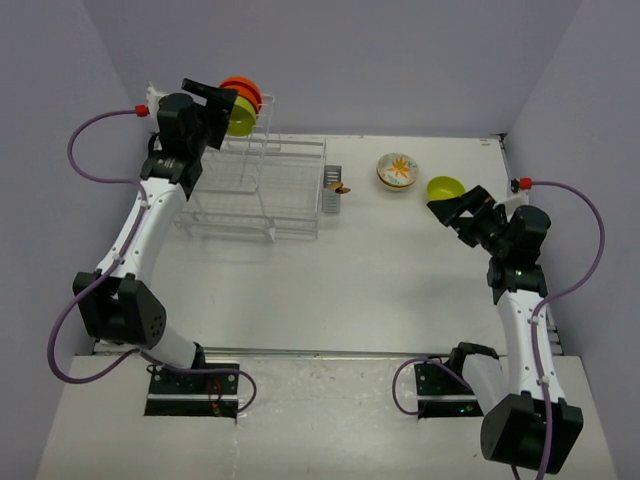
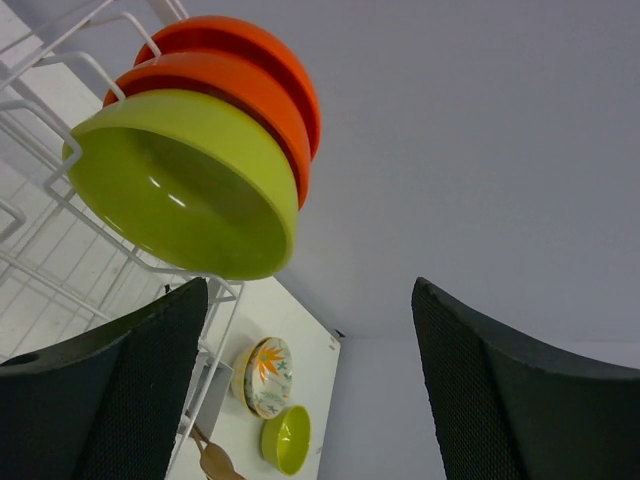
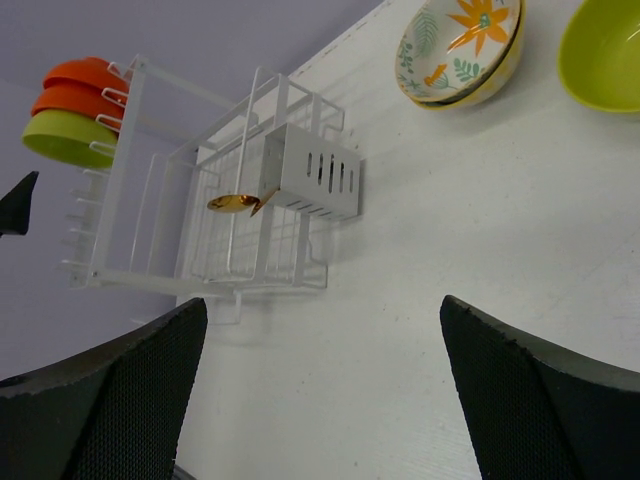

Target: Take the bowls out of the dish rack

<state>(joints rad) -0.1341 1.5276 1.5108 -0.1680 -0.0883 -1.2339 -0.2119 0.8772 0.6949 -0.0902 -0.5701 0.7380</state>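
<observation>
The white bench (image 1: pixel 350 290) carries everything. The dish rack (image 1: pixel 262 190) stands on it just below and in front of the left end effector (image 1: pixel 215 100), and far across the bench from the right end effector (image 1: pixel 455 210).

The left end effector is released, its fingers spread with nothing between them. Its wrist view shows three bowls on edge in the rack's tall tower, just ahead of the fingertips and up to their left. The lime-green bowl (image 2: pixel 180 190) is nearest and two orange-red bowls (image 2: pixel 250 95) are nested behind it. The white wires of the tower cross in front of the green one's lower rim.

The right end effector is also released and empty. Just beyond its fingertips the lime-green bowl (image 1: pixel 445 187) sits upright on the bench, and the cream flowered bowl (image 1: pixel 397 170) is just beside that.

The right wrist view and the top external view show the grey caddy (image 3: pixel 315 172) clearly. It hangs on the rack's near end and a golden spoon (image 3: pixel 235 203) pokes out beside it.
</observation>
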